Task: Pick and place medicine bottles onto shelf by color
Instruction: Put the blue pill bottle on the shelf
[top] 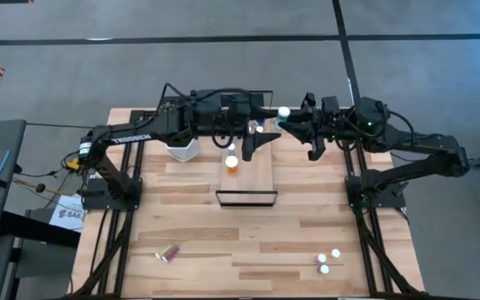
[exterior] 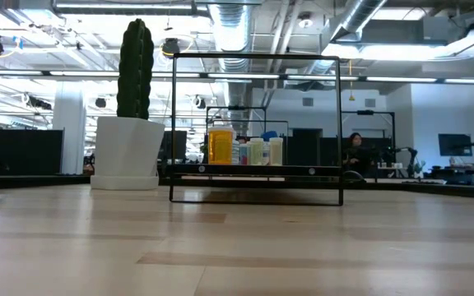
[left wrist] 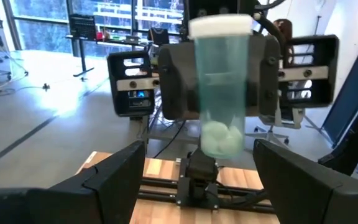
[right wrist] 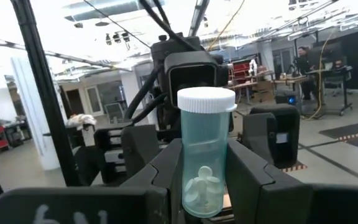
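Green medicine bottle (right wrist: 204, 155) in right gripper (top: 288, 123) above shelf (top: 257, 171).

Two dark cabled arms, white lettering, possibly "TROSSEN", on left arm (top: 132, 133)

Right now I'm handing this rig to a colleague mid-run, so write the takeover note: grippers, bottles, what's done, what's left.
Right gripper: shut on a green bottle with a white cap, held upright in the air over the far end of the shelf.
Left gripper: open, empty, facing that bottle from close by.
Done: an orange bottle and several pale ones stand on the shelf, next to the cactus pot.
Left: the held green bottle; a reddish bottle lying near the table's front left; three white-capped bottles near the front right.
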{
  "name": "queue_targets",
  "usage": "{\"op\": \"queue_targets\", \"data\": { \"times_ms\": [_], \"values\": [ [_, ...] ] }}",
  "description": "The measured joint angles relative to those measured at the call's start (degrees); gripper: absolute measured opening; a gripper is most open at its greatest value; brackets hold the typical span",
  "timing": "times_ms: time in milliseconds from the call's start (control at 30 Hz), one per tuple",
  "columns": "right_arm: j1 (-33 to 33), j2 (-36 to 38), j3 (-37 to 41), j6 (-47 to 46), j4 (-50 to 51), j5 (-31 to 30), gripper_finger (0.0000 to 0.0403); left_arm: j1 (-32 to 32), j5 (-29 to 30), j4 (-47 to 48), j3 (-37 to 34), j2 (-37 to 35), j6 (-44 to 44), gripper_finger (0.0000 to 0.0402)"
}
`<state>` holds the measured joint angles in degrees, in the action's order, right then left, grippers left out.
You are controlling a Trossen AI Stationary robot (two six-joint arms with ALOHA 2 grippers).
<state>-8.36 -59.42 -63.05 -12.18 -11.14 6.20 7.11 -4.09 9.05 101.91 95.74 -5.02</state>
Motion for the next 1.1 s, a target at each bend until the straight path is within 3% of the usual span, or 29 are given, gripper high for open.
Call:
{"op": "queue_targets", "data": {
  "times_ms": [367,500,867,967,1100],
  "values": [
    [2.34,-3.39,0.0,3.66,-2.43,0.07,0.0113,-0.07,-1.19,0.96,0.0,0.0,-0.44,0.0274],
    [2.34,-3.47,0.0,3.65,-2.49,0.04,0.0113,-0.07,-1.24,1.0,0.0,0.0,-1.11,0.0235],
    [2.27,-3.47,0.0,3.62,-1.69,-0.2,0.0113,-0.13,-2.37,1.16,0.0,0.0,-2.74,0.008],
    [2.27,-3.28,-0.02,3.58,-1.27,-0.15,0.0113,-0.11,-2.85,1.14,0.0,0.0,-2.73,0.0063],
    [2.29,-2.88,-0.07,3.6,0.38,-0.14,0.0113,-0.11,-2.97,1.33,0.0,0.0,-2.73,0.0072]
  ]
}}
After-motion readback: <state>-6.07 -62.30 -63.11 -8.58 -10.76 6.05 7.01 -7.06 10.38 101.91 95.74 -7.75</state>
